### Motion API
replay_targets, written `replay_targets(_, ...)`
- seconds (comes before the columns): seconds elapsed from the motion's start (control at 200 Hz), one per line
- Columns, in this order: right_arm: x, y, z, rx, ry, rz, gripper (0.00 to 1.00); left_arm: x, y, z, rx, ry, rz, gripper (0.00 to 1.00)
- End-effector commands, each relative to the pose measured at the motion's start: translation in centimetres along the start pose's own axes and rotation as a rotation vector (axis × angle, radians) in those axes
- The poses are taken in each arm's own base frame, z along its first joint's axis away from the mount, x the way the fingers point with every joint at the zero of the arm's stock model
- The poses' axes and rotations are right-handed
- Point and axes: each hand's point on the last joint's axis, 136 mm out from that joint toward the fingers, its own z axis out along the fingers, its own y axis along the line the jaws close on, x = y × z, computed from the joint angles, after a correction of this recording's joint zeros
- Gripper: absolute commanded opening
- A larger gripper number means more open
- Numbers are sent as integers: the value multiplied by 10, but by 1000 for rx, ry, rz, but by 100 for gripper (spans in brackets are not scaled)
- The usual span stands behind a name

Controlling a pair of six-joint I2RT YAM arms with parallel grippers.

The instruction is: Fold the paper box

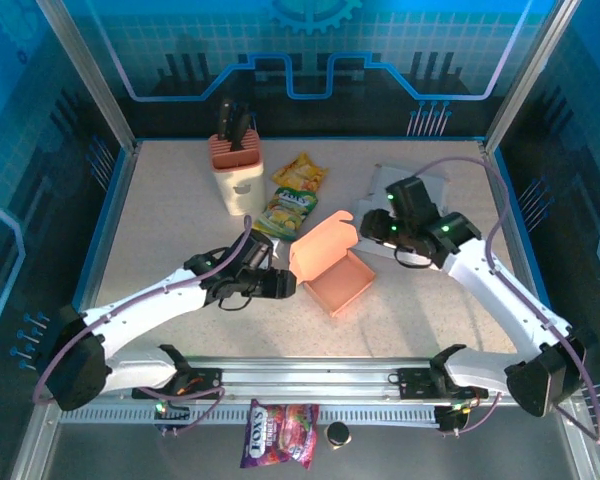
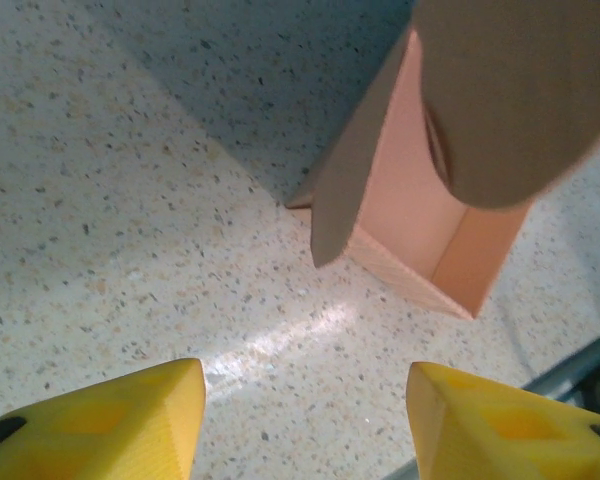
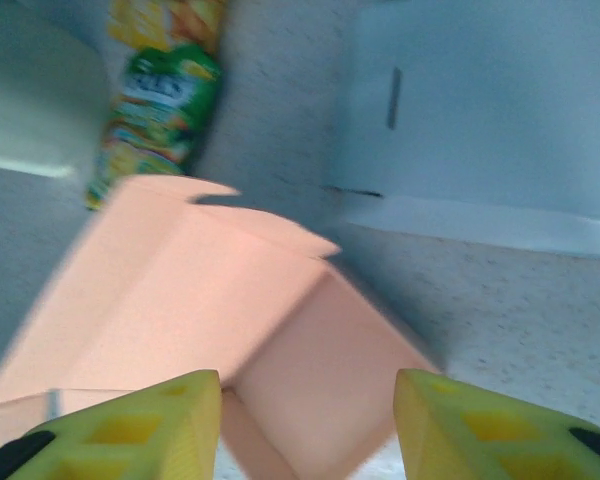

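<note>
Sitting mid-desk (image 1: 160, 220) in the overhead view, the salmon paper box (image 1: 332, 270) has its lid raised, with the left hand (image 1: 285, 285) just beside one side and the right hand (image 1: 368, 226) near the other. Left wrist: yellow fingers (image 2: 110, 425) spread, pinching nothing, box ahead. Right wrist: fingers (image 3: 480, 430) spread likewise, the box's lid just beyond them, a snack packet (image 3: 155, 110) farther off.

The paper box (image 1: 332, 265) is pale orange-pink all over. The table (image 1: 170, 210) is cream with tiny dark specks. The left gripper (image 2: 302, 395) has 2 yellow fingers (image 2: 110, 425), and so does the right gripper (image 3: 308, 400). The 2 snack bags (image 1: 288, 210) are yellow and green. The knife block (image 1: 238, 178) is cream with a pink top. The candy bag (image 1: 278, 432) is purple and pink.
</note>
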Motion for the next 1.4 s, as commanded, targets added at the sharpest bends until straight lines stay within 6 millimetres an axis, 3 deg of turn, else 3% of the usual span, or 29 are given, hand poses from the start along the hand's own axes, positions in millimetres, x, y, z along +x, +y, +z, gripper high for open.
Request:
replay_targets(0.0, 20, -14, 13, -77, 113, -47, 48, -16, 3, 5, -44, -67, 16, 54)
replay_targets(0.205, 26, -22, 28, -80, 159, -2, 47, -25, -13, 21, 16, -76, 22, 48)
replay_targets(0.33, 23, -18, 28, -95, 163, -1, 46, -27, -10, 27, -12, -71, 33, 43)
replay_targets(0.465, 20, -14, 26, -112, 158, -8, 46, -29, -10, 31, -23, -64, 59, 29)
replay_targets(0.66, 20, -13, 25, -126, 163, -18, 46, -31, -11, 33, -33, -52, 105, 20)
replay_targets(0.88, 19, -12, 21, -143, 148, -57, 43, -32, -13, 28, -32, -46, 198, 0)
replay_targets(0.996, 17, -7, 16, -170, 129, -106, 43, -31, -16, 23, -4, -18, 294, 0)
replay_targets(1.221, 10, 9, 4, -236, 38, -280, 44, -40, 1, 1, 60, 29, 423, 0)
replay_targets(1.396, 14, 14, 11, -240, 16, -414, 47, -45, 14, -11, 96, 75, 531, 0)
